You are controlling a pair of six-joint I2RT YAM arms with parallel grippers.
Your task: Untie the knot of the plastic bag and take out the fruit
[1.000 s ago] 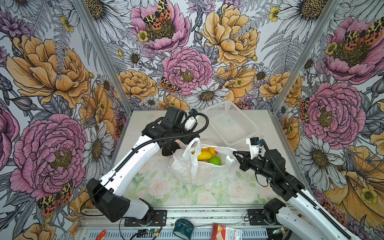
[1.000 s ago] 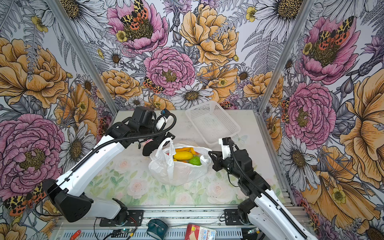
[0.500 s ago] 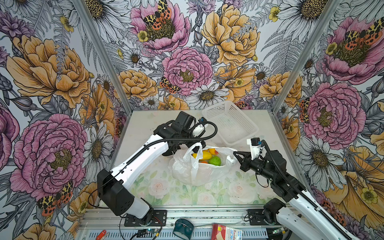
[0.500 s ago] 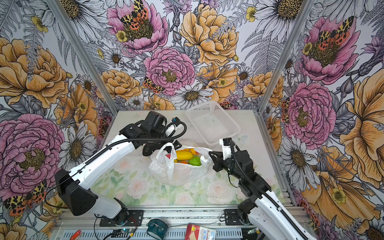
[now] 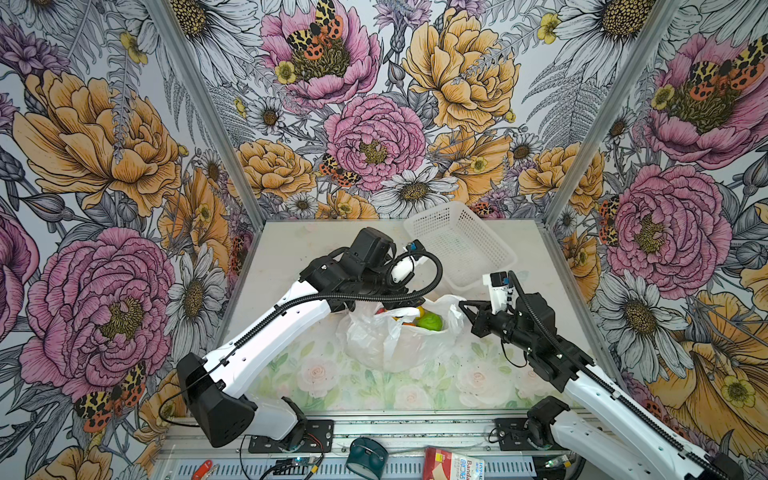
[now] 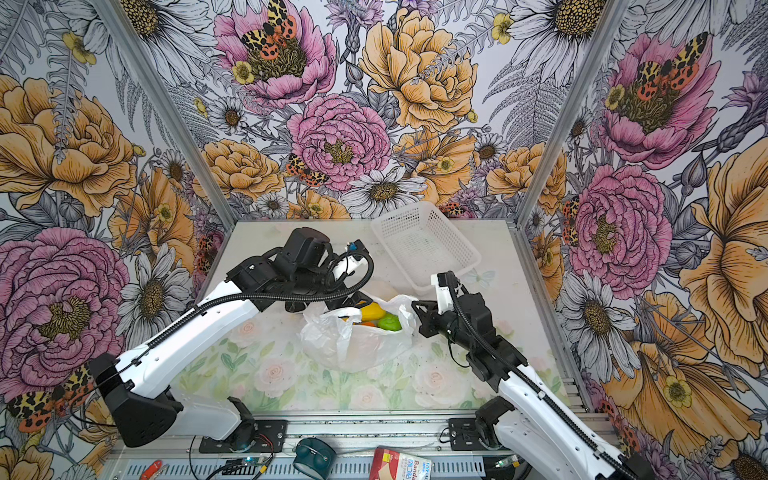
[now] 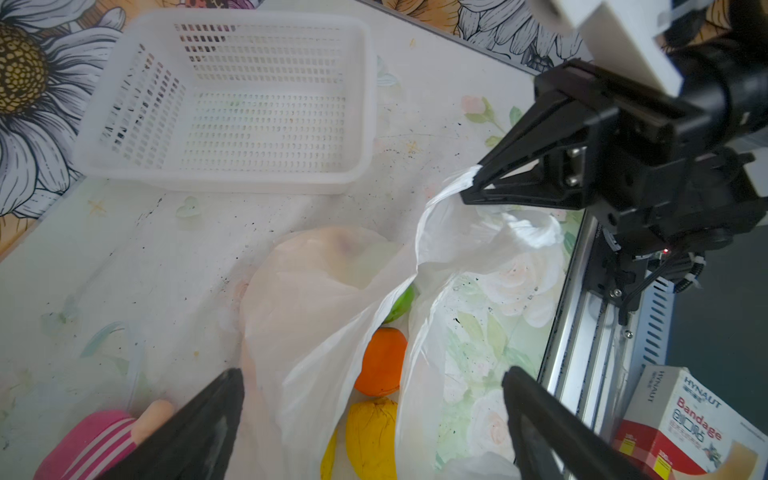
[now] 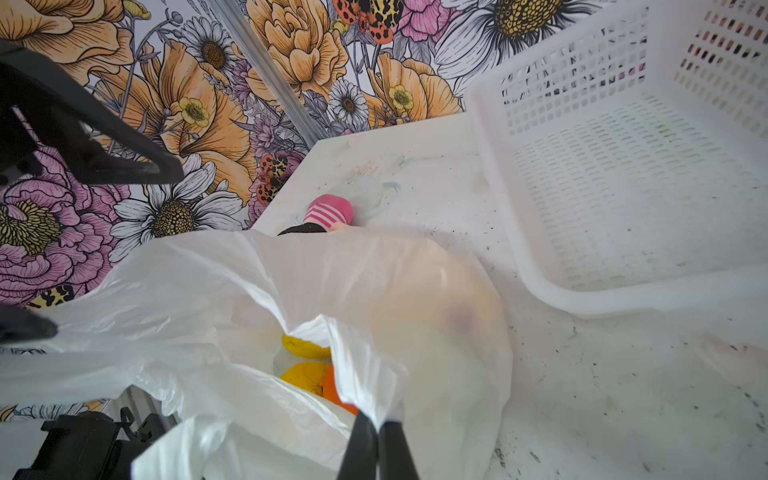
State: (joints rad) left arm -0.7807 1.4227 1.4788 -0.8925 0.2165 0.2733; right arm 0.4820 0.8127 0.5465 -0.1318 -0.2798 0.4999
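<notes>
Here right gripper (image 8: pixel 376 420) pinches plastic bag (image 5: pixel 386 345); left gripper (image 7: pixel 371 374) spread, seemingly above.

plastic bag (image 5: pixel 386 345): thin crinkly translucent film | basket (image 5: pixel 461 245): rigid perforated white plastic | fruit (image 5: pixel 430 321): smooth, seemingly glossy | table (image 5: pixel 286 249): matt, scuffed

Pinching a rim fold of the thin, crinkly, translucent white plastic bag (image 8: pixel 232 286) in the closed black right gripper (image 8: pixel 377 428). Exposing yellow and orange toy fruit (image 8: pixel 305 376) through the gaping mouth. Partly hiding a pink-and-white striped object (image 8: pixel 329 212) near the white tabletop's (image 8: pixel 582 395) edge, lying near a white perforated rigid basket (image 8: pixel 623 199).
</notes>
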